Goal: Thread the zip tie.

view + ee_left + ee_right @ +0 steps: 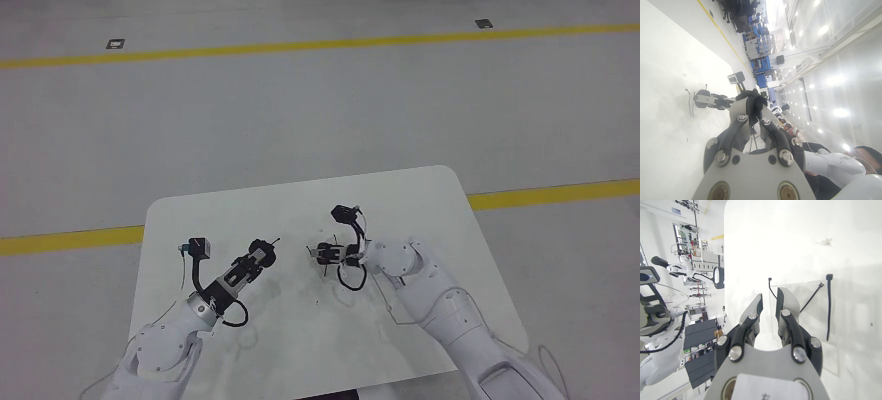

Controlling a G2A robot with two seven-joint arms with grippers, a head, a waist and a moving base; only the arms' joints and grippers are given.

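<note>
**Right hand narrowly parted over three black zip ties; left hand pinched closed**

The right hand (pixel 769 294) sat low over the middle of the tabletop (pixel 420 200). Its two grey fingers, lined with ribbed black pads, stood a narrow gap apart and gripped nothing. One finger lay over the edge of a clear plastic sheet (pixel 814 347) that rested flat on the tabletop.

At the fingertips a curved zip tie (pixel 771 289) bent away, with a small square head at its end. Beside that finger a slanted zip tie (pixel 811 297) crossed the sheet. Farther out lay a straight zip tie (pixel 829 309), the longest of the three, with a blocky head. All three were thin, black and flexible, and each lay as an open strip.

The left hand (pixel 264 254) was to the left of the right hand, pointing toward it across a gap. Its fingers were pressed together, with black material bunched at the tips. I could not tell whether anything was pinched between them.

The tabletop was white and smooth, with rounded corners.
</note>
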